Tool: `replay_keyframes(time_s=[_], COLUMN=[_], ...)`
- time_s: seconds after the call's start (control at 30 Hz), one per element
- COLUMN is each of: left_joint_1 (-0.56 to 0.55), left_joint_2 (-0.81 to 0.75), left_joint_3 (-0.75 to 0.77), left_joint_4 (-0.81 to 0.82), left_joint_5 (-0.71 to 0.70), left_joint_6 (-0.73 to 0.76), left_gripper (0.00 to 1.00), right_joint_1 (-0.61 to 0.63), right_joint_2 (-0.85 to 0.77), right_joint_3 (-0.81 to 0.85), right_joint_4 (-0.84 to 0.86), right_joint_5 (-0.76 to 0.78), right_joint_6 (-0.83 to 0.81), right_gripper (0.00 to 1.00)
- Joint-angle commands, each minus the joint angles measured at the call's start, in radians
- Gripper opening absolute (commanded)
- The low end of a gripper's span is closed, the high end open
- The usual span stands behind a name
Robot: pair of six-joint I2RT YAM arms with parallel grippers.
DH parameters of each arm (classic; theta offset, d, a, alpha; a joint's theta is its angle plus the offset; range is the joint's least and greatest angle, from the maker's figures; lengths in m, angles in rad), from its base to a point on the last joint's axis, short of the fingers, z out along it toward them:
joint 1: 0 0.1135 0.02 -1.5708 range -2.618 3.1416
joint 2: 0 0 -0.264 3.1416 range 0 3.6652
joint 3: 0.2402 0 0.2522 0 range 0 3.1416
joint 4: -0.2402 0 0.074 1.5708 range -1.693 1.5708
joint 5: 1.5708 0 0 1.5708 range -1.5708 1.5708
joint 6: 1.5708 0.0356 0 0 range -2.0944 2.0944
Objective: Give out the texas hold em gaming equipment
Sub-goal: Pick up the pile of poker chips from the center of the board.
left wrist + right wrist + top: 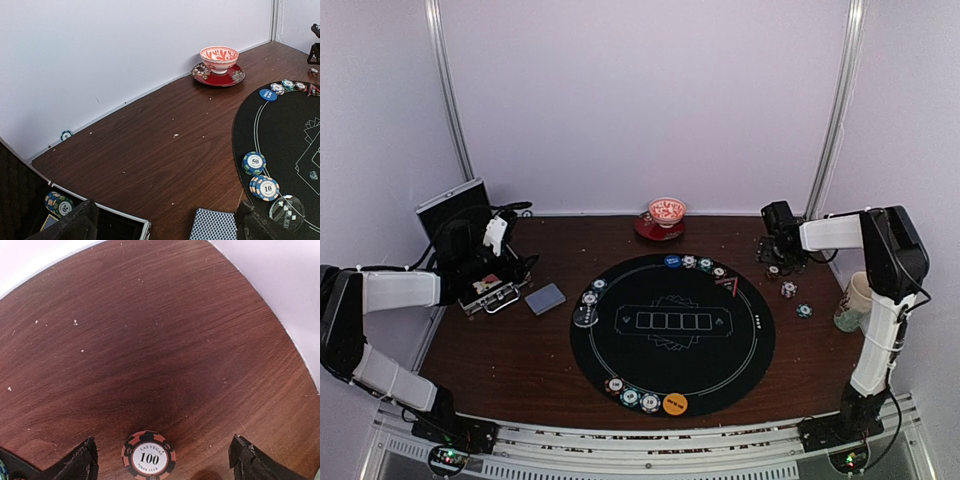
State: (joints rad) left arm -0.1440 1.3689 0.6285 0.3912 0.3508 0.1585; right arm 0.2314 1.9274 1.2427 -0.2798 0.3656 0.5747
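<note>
My right gripper [164,447] hangs open low over the table at the far right [780,256]. A red-and-black 100 chip [149,456] lies flat between its fingers, untouched. My left gripper [167,216] is open and empty above the open metal case [490,291], which holds chips [58,204]. A grey-blue card deck [212,226] lies beside the case [545,298]. On the mat, chips sit with a blue disc [671,260] at the far rim, others with an orange disc [675,404] at the near rim, and 50 [254,162] and 10 [265,188] chips at the left rim.
The round black mat [672,340] covers the table's middle. A red-and-white bowl [666,211] on its saucer stands at the back wall. A patterned cup [852,300] stands at the right edge, near two loose chips [788,289]. One chip [66,135] lies against the wall.
</note>
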Motion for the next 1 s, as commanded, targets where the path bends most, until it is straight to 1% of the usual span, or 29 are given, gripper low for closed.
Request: replay_keyframes(time_s=[0.0,0.23,0.43,0.67,0.97], left_joint_1=[0.002,0.001,0.001,0.002,0.002], left_joint_2=[0.004,0.008,0.007,0.009,0.008], left_joint_3=[0.027,0.028,0.028,0.028,0.028], left_joint_4=[0.025,0.027,0.026,0.027,0.026], left_joint_5=[-0.003,-0.003,-0.003,0.005,0.004], left_joint_6=[0.004,0.006,0.005,0.005,0.005], left_gripper=[0.98,0.98,0.98,0.98,0.98], right_joint_1=[-0.01,-0.013,-0.013,-0.012,-0.012], right_joint_2=[0.035,0.061,0.113,0.112,0.094], right_joint_3=[0.029,0.041,0.066,0.053,0.041], right_joint_4=[0.023,0.031,0.01,0.012,0.019], right_joint_5=[-0.043,-0.046,-0.071,-0.071,-0.083], right_joint_6=[-0.009,-0.024,-0.034,-0.034,-0.035], right_gripper=[0.9,0.84,0.81,0.76,0.63])
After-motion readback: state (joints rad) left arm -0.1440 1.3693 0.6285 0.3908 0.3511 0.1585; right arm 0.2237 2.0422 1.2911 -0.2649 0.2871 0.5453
